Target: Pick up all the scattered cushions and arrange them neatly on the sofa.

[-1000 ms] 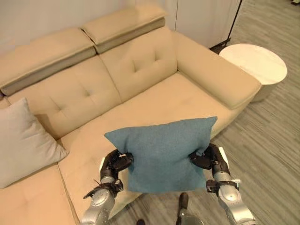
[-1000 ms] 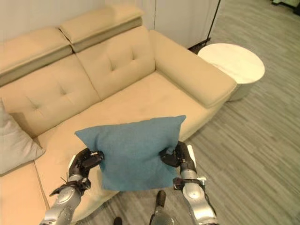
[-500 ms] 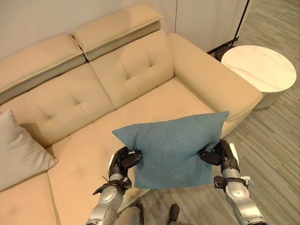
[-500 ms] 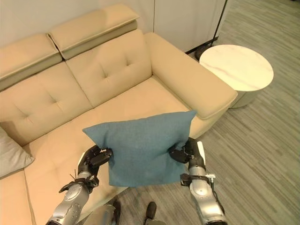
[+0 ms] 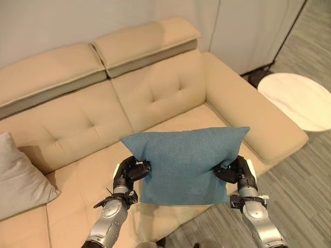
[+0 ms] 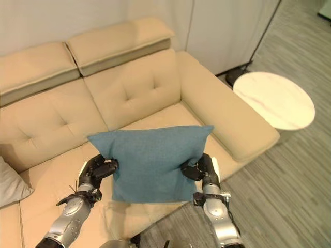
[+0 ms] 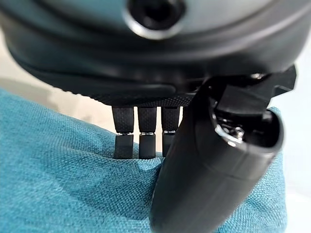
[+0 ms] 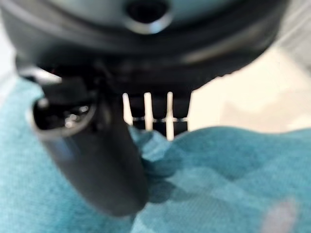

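Note:
A teal square cushion (image 5: 186, 164) hangs upright in front of me, held by both side edges above the front of the beige sofa (image 5: 155, 98). My left hand (image 5: 128, 173) pinches its left edge, thumb (image 7: 209, 160) pressed into the fabric against the fingers (image 7: 139, 138). On the opposite edge my right hand (image 5: 237, 173) grips the same way, its thumb (image 8: 97, 160) bunching the teal cloth (image 8: 233, 179). A grey cushion (image 5: 20, 178) leans on the sofa's seat at the far left.
The sofa's right armrest (image 5: 258, 116) runs alongside the cushion. A round white side table (image 5: 302, 101) stands on the wood floor past that armrest. White cabinet doors (image 6: 227, 31) rise behind it. The seat behind the teal cushion is bare.
The view has shifted and the sofa has come nearer. The teal cushion, still held by both hands, now hangs over the seat's front rather than past its edge.

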Tool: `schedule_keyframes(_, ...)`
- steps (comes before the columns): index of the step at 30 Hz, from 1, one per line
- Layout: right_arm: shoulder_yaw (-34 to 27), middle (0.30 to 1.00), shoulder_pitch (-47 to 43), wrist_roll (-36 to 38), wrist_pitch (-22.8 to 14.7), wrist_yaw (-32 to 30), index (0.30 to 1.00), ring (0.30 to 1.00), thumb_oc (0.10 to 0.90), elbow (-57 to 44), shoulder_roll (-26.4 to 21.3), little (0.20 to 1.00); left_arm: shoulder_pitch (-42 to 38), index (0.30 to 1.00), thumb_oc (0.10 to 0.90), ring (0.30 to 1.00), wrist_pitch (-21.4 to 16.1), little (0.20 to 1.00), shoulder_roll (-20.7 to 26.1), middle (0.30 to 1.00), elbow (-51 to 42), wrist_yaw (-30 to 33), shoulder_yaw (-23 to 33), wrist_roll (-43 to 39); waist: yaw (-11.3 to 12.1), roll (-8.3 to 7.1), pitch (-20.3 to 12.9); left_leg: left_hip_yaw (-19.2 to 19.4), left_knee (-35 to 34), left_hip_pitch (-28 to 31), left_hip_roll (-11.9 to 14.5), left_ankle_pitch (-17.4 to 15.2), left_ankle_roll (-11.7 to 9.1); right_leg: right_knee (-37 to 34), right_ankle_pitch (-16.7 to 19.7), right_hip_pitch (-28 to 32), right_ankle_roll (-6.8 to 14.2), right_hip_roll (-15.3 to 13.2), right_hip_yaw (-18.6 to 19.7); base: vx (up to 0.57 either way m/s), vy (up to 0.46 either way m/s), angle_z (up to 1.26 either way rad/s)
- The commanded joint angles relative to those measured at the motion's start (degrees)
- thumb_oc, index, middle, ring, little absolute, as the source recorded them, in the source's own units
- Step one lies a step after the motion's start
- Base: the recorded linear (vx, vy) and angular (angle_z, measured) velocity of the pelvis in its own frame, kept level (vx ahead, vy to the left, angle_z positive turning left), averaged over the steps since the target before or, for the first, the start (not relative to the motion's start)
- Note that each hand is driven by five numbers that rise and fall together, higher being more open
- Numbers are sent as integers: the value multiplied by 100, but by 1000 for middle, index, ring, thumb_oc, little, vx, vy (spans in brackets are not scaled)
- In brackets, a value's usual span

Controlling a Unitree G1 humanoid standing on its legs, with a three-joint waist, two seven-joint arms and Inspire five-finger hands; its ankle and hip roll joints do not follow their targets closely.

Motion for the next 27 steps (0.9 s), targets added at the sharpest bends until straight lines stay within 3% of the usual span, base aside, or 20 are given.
schedule_keyframes(1,275,300,-878,-51,-786,239,300,300,400,-724,141,300,-428,300,400,300,-661,300,-443,300,-909,-465,-349,180,68,4,-575,-464,525,-119,150,-679,-267,-1971,1017,526,82,119,847,186,-236,64)
schedule_keyframes(2,277,300,-879,-51,-788,239,300,300,400,-721,140,300,-427,300,400,300,-660,300,-443,300,-910,-464,-350,182,57,9,-562,-476,526,-100,153,-687,-268,-1982,1013,555,81,120,834,197,-367,102)
schedule_keyframes(3,239,300,-866,-35,-786,243,300,300,400,-741,139,300,-431,300,400,300,-683,300,-466,300,-888,-506,-388,170,34,-129,-603,-748,580,-122,142,-717,-378,-2286,989,754,74,223,1088,67,-204,126)
schedule_keyframes(4,239,300,-865,-35,-787,243,300,300,400,-741,140,300,-430,300,400,300,-683,300,-466,300,-889,-506,-389,171,25,-127,-602,-757,581,-120,143,-718,-379,-2296,991,765,73,222,1078,94,-320,167)
schedule_keyframes(5,271,300,-910,-41,-794,244,300,300,400,-690,125,300,-441,300,400,300,-686,300,-479,300,-844,-479,-349,158,49,-171,-628,-786,586,-118,163,-730,-438,-2496,1061,874,72,176,876,18,-259,116)
schedule_keyframes(8,223,300,-829,73,-839,247,300,300,400,-721,24,300,-502,300,400,300,-674,300,-561,300,-823,-510,-437,67,122,-298,-667,-979,506,-344,482,-409,-762,-2955,1041,1216,-78,379,370,-3,-418,68)
schedule_keyframes(10,183,300,-798,102,-861,222,300,300,400,-746,-14,300,-524,300,400,300,-667,300,-593,300,-814,-511,-470,79,79,-316,-636,-982,557,-439,522,-359,-805,-3040,1041,1297,-112,400,221,-52,-265,102)
schedule_keyframes(11,114,300,-744,180,-889,182,300,300,400,-769,-61,300,-575,300,400,300,-652,300,-661,300,-797,-508,-507,75,0,-355,-565,-693,715,-622,597,-313,-803,-3190,1048,1444,-148,414,-79,-68,-152,103)
schedule_keyframes(12,115,300,-744,180,-889,182,300,300,400,-768,-62,300,-575,300,400,300,-652,300,-661,300,-797,-508,-506,75,-4,-354,-565,-697,719,-625,596,-314,-803,-3191,1048,1445,-148,414,-82,-110,-213,95)
schedule_keyframes(13,89,300,-725,203,-878,158,300,300,400,-776,-83,300,-594,300,400,300,-642,300,-690,300,-779,-512,-536,71,-62,-365,-536,-358,807,-676,660,-306,-778,-3265,1058,1502,-149,406,-222,-86,-160,81)
schedule_keyframes(14,4,300,-650,236,-875,116,300,300,400,-820,-64,300,-587,300,400,300,-607,300,-717,300,-768,-558,-596,133,-222,-376,-523,537,916,-657,801,-358,-702,-3350,1058,1610,-145,399,-557,-91,-160,92)
schedule_keyframes(15,3,300,-652,236,-875,116,300,300,400,-821,-63,300,-589,300,400,300,-607,300,-716,300,-769,-558,-595,133,-226,-379,-537,534,908,-677,798,-339,-701,-3352,1069,1589,-146,396,-561,-52,-119,105)
schedule_keyframes(17,-63,300,-573,208,-868,104,300,300,400,-873,-57,300,-581,300,400,300,-594,300,-692,300,-786,-594,-602,196,-308,-384,-573,922,1105,-704,683,-482,-630,-3338,1062,1599,-173,370,-727,-16,-58,88)
schedule_keyframes(18,-103,300,-503,188,-863,122,300,300,400,-904,-27,300,-577,300,400,300,-579,300,-691,300,-748,-596,-591,226,-339,-383,-582,981,1229,-671,451,-672,-574,-3286,1051,1599,-196,378,-792,-17,-59,54)
schedule_keyframes(21,-79,300,-469,168,-849,152,300,300,400,-891,35,300,-558,300,400,300,-555,300,-692,300,-736,-577,-560,207,-319,-363,-598,868,1153,-595,245,-800,-503,-3237,1057,1543,-193,435,-793,-2,1,25)
schedule_keyframes(22,-67,300,-481,133,-845,169,300,300,400,-850,64,300,-478,300,400,300,-529,300,-645,300,-784,-598,-512,234,-262,-354,-639,566,932,-528,108,-786,-465,-3253,1088,1517,-168,485,-763,22,37,-1)
schedule_keyframes(27,-26,300,-466,162,-829,219,300,300,400,-757,158,300,-392,300,400,300,-487,300,-569,300,-836,-603,-441,233,-196,-398,-683,367,643,-447,35,-712,-431,-3100,1071,1466,-111,481,-730,31,49,-6)
